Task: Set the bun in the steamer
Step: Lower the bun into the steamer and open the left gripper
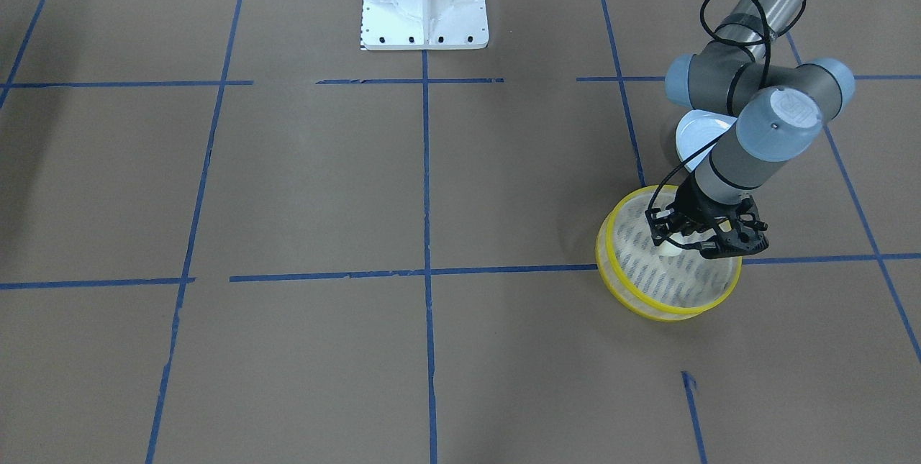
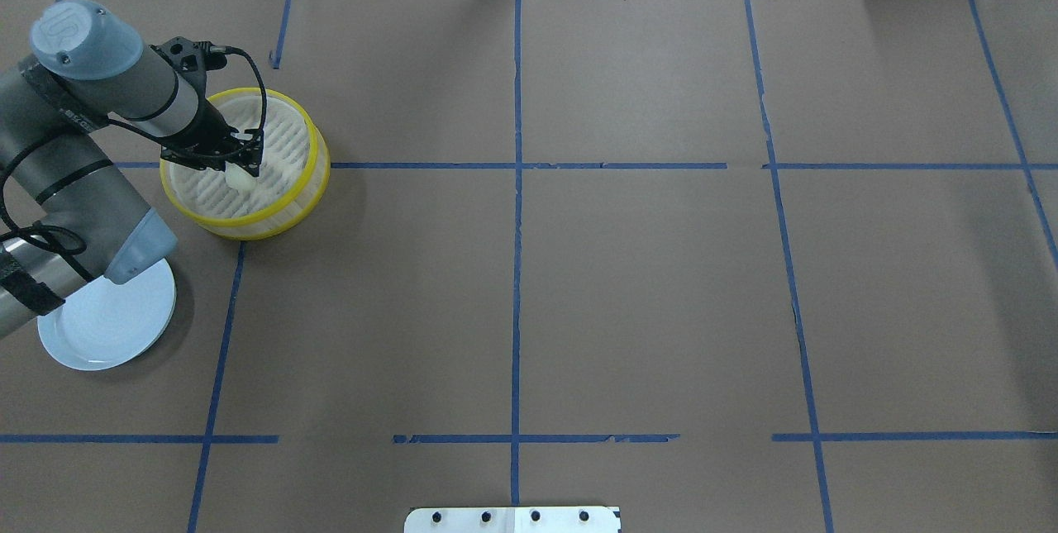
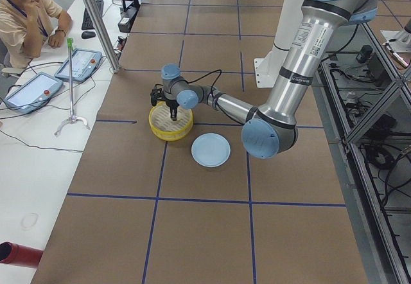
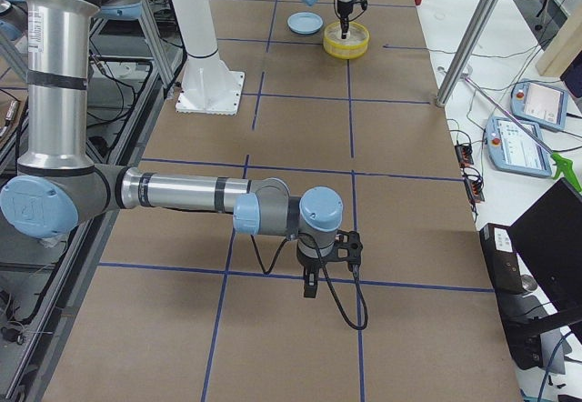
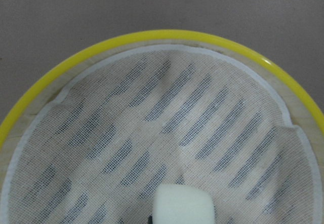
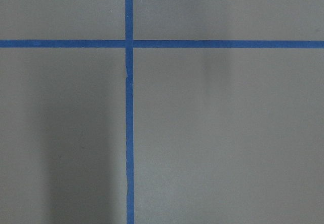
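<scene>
Front-facing view, hold: The left gripper (image 1: pixel 680 239) sits low inside the steamer (image 1: pixel 611 266). Its fingers are drawn in to a narrow gap on the bun (image 1: pixel 671 248), which shows as a white lump at the fingertips.
Front-facing view, surroundings: A pale blue plate (image 1: pixel 694 134) lies just beside the steamer on the robot's side. It is partly hidden by the left arm (image 1: pixel 748 155).
Overhead view, bun position: The bun (image 2: pixel 242 178) is inside the yellow rim, over the slotted base, slightly toward the robot from centre and clear of the wall. Whether its underside touches the base cannot be told.
Overhead view, procedure: Judged step is release. Lower straight down until the bun seats, then open.
Left side view, posture: The gripper points straight down over the steamer. Finger detail is too small to read.
Right side view, idle arm: The right gripper (image 4: pixel 311 286) hangs well above the table (image 4: pixel 409 238), well apart from the steamer. Its opening cannot be told.
Left wrist view, landing zone: The bun (image 5: pixel 183 203) is at the lower edge of the view. A mesh liner (image 5: pixel 167 127) covers the base, with a raised fold at the right.
Left wrist view, caution: Release on the flat part of the liner. Open only enough to free the bun. Retract vertically so the fingers do not snag the liner or drag the bun.
Right wrist view, content: Only the table and blue tape lines (image 6: pixel 129 133) show, with no fingers visible.
</scene>
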`<state>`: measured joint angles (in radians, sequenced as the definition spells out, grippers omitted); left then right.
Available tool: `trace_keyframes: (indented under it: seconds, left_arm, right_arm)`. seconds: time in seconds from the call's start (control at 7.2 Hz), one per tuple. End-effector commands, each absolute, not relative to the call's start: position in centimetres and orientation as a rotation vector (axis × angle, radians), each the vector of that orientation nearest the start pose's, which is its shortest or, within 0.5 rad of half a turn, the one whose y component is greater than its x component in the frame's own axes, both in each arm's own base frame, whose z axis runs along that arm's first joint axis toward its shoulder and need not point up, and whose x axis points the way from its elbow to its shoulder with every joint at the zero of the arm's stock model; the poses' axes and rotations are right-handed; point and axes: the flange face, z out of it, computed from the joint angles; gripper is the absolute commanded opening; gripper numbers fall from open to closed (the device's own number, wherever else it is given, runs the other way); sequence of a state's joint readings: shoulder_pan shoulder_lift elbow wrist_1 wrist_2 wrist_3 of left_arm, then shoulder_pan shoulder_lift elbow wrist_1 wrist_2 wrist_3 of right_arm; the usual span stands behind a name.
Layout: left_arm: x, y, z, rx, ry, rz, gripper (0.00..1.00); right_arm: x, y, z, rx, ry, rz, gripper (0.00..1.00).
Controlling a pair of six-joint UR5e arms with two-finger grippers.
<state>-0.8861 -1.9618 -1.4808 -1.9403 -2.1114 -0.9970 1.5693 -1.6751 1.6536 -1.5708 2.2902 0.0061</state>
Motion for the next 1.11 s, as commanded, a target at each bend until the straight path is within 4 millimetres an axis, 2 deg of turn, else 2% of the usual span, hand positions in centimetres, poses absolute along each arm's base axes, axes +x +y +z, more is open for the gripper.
trace_keyframes:
  seconds: [0.0,0.28,0.42,0.69,0.83,0.97]
  left_arm:
    - [36.3,-56.9,44.8,0.044,0.828,-0.109,0.36]
    - [36.3,-56.9,44.9,0.041,0.825,-0.110,0.46]
    - [36.3,-56.9,44.6,0.046,0.829,-0.107,0.66]
    - [36.2,-57.1,44.4,0.070,0.818,-0.111,0.97]
    - [35.2,-57.7,44.2,0.098,0.811,-0.112,0.99]
    - [31.6,-59.5,43.5,0.130,0.817,-0.144,0.99]
  right_arm:
    - [6.7,-44.6,67.1,-0.023,-0.719,0.012,1.00]
    - [6.7,-44.6,67.1,-0.023,-0.719,0.012,1.00]
    - [6.7,-44.6,67.1,-0.022,-0.719,0.012,1.00]
    - [6.7,-44.6,67.1,-0.023,-0.719,0.012,1.00]
    - [6.7,-44.6,67.1,-0.023,-0.719,0.012,1.00]
    - [6.7,-44.6,67.1,-0.023,-0.719,0.012,1.00]
